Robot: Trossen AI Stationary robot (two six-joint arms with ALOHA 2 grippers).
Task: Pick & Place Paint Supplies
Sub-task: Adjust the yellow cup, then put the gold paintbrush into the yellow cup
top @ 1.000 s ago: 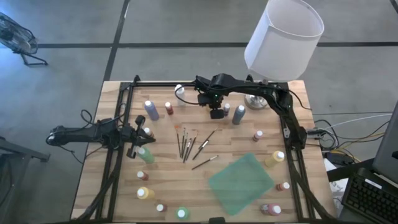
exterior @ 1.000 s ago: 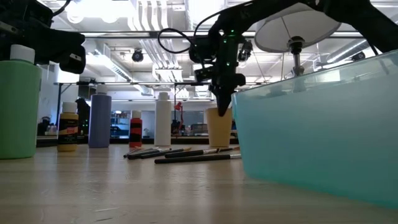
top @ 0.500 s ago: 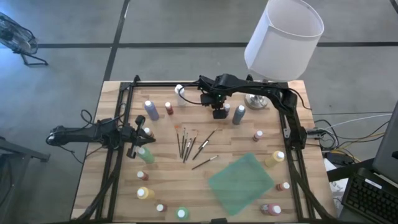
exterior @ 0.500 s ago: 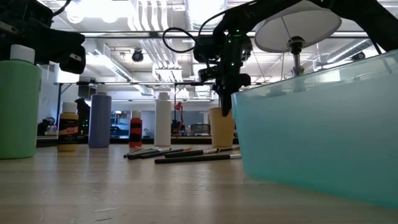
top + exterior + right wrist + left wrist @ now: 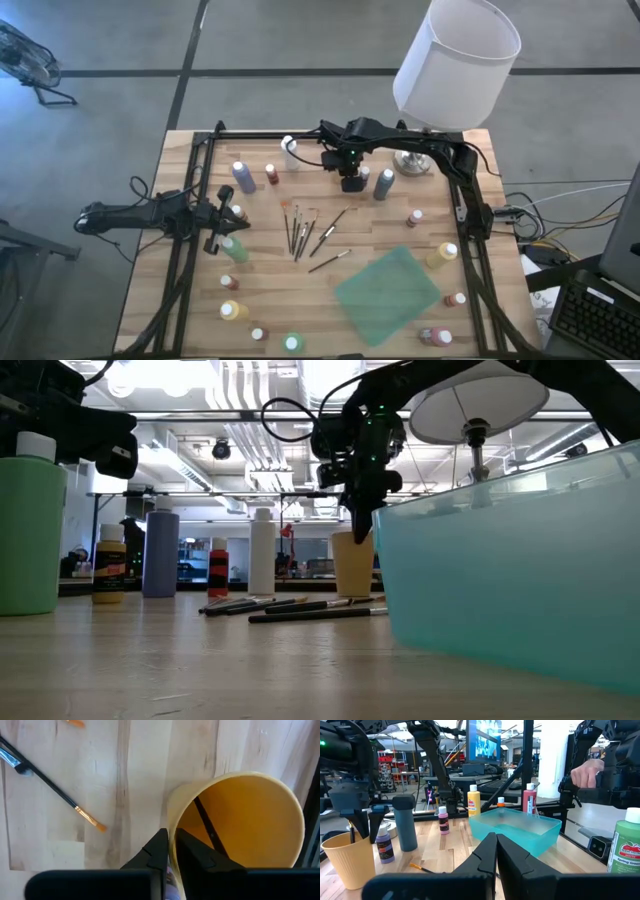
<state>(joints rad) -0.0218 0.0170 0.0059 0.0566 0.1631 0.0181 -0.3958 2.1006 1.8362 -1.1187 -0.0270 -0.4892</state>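
High view: the left gripper (image 5: 213, 243) is parked at the left edge, fingers pressed together, unchanged. Eight brushes (image 5: 300, 232) are counted mid-table. The right gripper (image 5: 350, 184), shifted slightly rightward, is poised over the yellow cup (image 5: 240, 820), jaws nearly together; one brush (image 5: 210, 831) stands inside.

— Where are the brushes (image 5: 303, 232)?
— Several thin dark-handled ones lie loose mid-table, fanned side by side; one more (image 5: 209, 831) leans inside the yellow cup (image 5: 240, 820).
— And the paint bottles (image 5: 244, 177)?
— Upright, mostly white-capped, scattered around the table's edges: a tall blue-grey one beside a small red one (image 5: 272, 174), a green one (image 5: 232, 248), and yellow ones (image 5: 440, 255).
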